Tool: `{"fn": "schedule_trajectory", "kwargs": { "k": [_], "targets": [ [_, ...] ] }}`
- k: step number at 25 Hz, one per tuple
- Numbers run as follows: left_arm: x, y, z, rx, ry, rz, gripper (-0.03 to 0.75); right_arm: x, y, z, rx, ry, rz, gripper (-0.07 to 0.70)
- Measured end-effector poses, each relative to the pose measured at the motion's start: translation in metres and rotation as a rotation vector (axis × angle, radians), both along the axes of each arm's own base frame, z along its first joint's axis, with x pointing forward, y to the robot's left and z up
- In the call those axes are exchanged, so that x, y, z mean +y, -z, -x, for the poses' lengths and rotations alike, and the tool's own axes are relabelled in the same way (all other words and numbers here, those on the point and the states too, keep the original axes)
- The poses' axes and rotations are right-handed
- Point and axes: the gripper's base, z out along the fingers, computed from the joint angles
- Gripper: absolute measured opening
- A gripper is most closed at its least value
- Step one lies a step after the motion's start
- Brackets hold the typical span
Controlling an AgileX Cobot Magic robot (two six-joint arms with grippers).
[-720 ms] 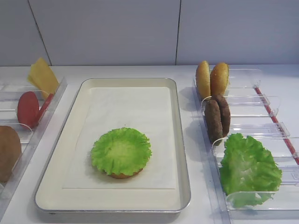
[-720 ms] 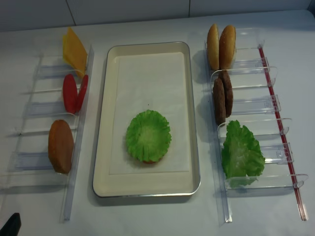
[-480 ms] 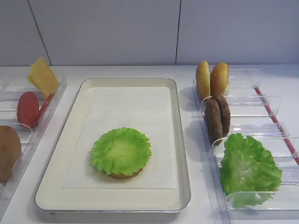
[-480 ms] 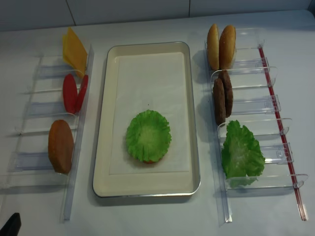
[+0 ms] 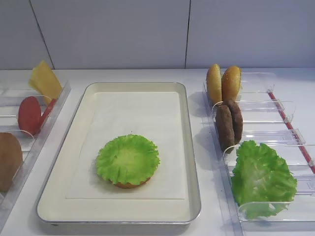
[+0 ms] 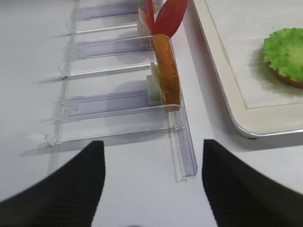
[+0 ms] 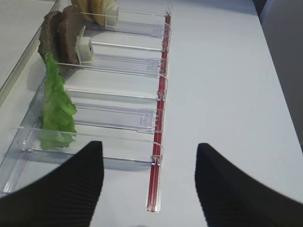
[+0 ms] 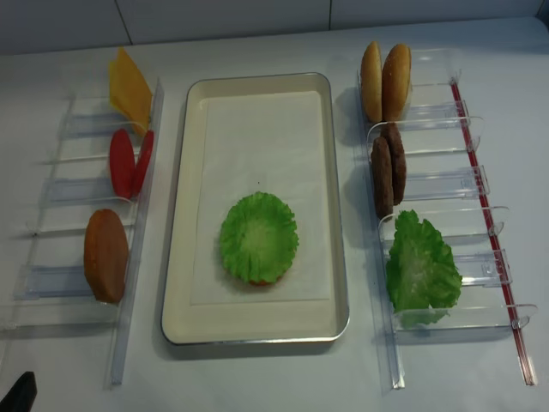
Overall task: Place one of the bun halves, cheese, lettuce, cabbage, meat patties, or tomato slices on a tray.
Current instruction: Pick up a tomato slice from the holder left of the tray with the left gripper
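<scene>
**Still parked: both hands back, next layer undecided**

Now I am looking down at the tray (image 8: 182, 215) in the middle, with a lettuce leaf (image 8: 258, 238) lying flat on its paper liner toward the near end, on top of something tan that I am reading as a bun half, only its edge peeking out.

My left gripper (image 6: 149, 189) is hanging near the front edge of the table, fingers spread wide and holding nothing. Ahead of it and slightly to the right, a lone bun half (image 6: 166, 71) is standing on edge in the nearest bin, its long axis running away from me. The tomato slices (image 6: 163, 16) are standing just behind it, and the cheese (image 8: 129, 89) farthest back.

My right gripper (image 7: 149, 189) is likewise spread and empty, at the near end of the right-hand bins. The spare lettuce (image 7: 57, 109) is standing upright ahead and to the left, then the meat patties (image 7: 61, 38), then the bun halves (image 5: 223, 82) at the far end.

I am judging a patty the likely next layer; it is lying on the right hand's side, thin edge facing up.

Against the earlier frames, nothing is differing: food, bins and tray are sitting the same, and the dark tip in the top view's bottom-left corner has barely shifted.
</scene>
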Motion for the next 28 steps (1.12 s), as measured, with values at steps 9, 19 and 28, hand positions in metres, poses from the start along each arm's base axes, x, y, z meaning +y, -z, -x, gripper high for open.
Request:
{"fn": "schedule_trajectory", "kwargs": {
  "k": [9, 19, 28],
  "targets": [
    [0.000, 0.000, 0.000, 0.000, 0.000, 0.000, 0.405, 0.000, 0.000, 0.000, 0.000, 0.000, 0.000, 0.451],
    [-0.001, 0.000, 0.000, 0.000, 0.011, 0.000, 0.405, 0.000, 0.000, 0.000, 0.000, 0.000, 0.000, 0.451],
    [-0.005, -0.046, -0.040, 0.046, 0.121, -0.118, 0.405, 0.000, 0.000, 0.000, 0.000, 0.000, 0.000, 0.451]
  ]
}}
